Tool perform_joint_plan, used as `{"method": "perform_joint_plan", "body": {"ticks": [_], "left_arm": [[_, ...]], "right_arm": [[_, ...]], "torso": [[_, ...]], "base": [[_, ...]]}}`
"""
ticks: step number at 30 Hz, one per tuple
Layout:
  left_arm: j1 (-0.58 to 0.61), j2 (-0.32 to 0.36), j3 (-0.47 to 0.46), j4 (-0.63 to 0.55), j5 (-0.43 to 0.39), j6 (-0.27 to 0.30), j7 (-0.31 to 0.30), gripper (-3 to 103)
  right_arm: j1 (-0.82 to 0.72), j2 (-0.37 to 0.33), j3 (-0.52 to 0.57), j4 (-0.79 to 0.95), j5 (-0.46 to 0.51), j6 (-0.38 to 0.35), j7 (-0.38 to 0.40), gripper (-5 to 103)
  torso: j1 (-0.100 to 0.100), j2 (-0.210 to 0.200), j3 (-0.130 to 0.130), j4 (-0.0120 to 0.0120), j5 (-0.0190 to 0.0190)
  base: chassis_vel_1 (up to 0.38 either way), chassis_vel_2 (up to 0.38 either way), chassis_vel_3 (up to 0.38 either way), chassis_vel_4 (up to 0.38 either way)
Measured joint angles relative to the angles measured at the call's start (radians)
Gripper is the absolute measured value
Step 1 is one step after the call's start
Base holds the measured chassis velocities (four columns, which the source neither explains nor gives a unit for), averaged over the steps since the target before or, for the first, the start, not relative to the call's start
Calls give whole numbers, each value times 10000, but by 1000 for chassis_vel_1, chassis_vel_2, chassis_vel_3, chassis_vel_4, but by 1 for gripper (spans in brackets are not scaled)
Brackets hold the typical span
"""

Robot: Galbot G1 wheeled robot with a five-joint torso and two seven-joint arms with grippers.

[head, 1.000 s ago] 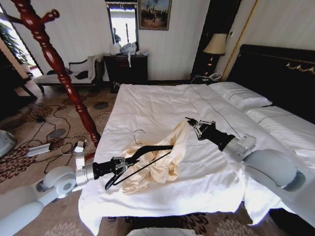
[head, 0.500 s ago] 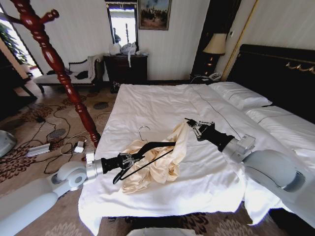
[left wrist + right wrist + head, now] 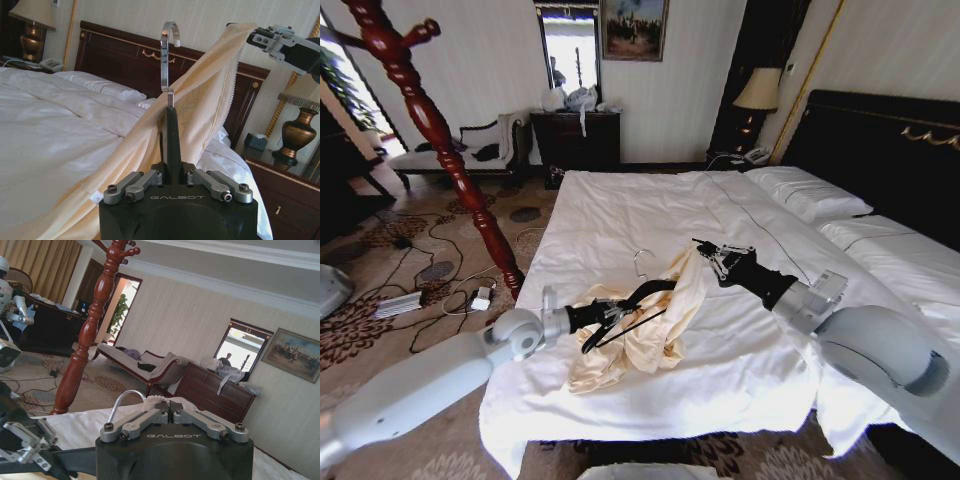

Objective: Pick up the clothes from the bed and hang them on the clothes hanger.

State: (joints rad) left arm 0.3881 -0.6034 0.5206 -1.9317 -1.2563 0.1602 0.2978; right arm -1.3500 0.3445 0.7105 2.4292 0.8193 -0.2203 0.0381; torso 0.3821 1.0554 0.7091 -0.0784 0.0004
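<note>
The cream clothes (image 3: 642, 338) lie crumpled on the white bed (image 3: 620, 205), with one edge lifted. My right gripper (image 3: 704, 250) is shut on that raised edge and holds it above the duvet. My left gripper (image 3: 612, 312) is shut on the black clothes hanger (image 3: 650, 293), whose silver hook (image 3: 641, 263) points up. The hanger's far end sits under the lifted cloth. In the left wrist view the hanger (image 3: 171, 132) rises from my left gripper (image 3: 171, 176) beside the draped clothes (image 3: 205, 107), and the right gripper (image 3: 266, 41) pinches their top. The right gripper (image 3: 167, 414) has its jaws together.
A red-brown wooden coat stand (image 3: 440, 130) rises left of the bed, with cables and a power strip (image 3: 400, 303) on the carpet around it. The black headboard (image 3: 890, 150) and pillows (image 3: 810, 195) lie to the right. A dresser (image 3: 575, 140) stands at the far wall.
My left arm has pushed the hanger forward and to the right, so its end now reaches under the lifted cloth. The right gripper holds the edge in the same place.
</note>
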Motion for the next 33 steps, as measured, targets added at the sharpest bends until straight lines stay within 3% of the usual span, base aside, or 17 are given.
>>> {"method": "perform_joint_plan", "body": {"ticks": [4, 15, 18, 21, 25, 27, 31, 33], "left_arm": [[-257, -367, 215, 152, -96, 40, -151, 15], [-763, -1167, -52, 745, -400, 30, -660, 15], [-815, -1271, -119, 706, -478, 15, -767, 15], [-816, -1278, -151, 608, -501, 4, -820, 15], [-748, -1360, -337, 572, -642, -32, -1024, 15], [-740, -1382, -376, 607, -644, -46, -1047, 15], [-742, -1367, -523, 649, -634, -85, -1064, 15], [-742, -1326, -558, 610, -639, -87, -1066, 15]], "right_arm": [[-218, 229, 44, 348, 389, -270, 139, 0], [-481, 645, -640, 704, 228, -650, 26, -3], [-591, 817, -896, 707, 35, -720, 0, 13], [-627, 943, -1039, 707, 23, -776, -2, 19], [-776, 1101, -1220, 708, -134, -811, 18, 40], [-876, 1117, -1224, 708, -167, -811, 18, 40], [-1455, 1188, -855, 727, -533, -800, -53, 61], [-1535, 1216, -687, 727, -762, -773, -54, 61]], "torso": [[-2, 0, -1, 10, -5], [-1, 0, -1, 6, -5], [-1, 1, -1, 6, -5], [-1, 1, -1, 5, -4], [-3, 0, -2, 7, -5], [-3, 1, -2, 6, -5], [-3, 0, -2, 3, -5], [-3, 1, -2, 2, -4]], "base": [[0, 0, 0, 0], [0, 0, 0, 0], [0, 0, 0, 0], [0, 0, 0, 0], [0, 0, 0, 0], [0, 0, 0, 0], [0, 0, 0, 0], [0, 0, 0, 0]]}}
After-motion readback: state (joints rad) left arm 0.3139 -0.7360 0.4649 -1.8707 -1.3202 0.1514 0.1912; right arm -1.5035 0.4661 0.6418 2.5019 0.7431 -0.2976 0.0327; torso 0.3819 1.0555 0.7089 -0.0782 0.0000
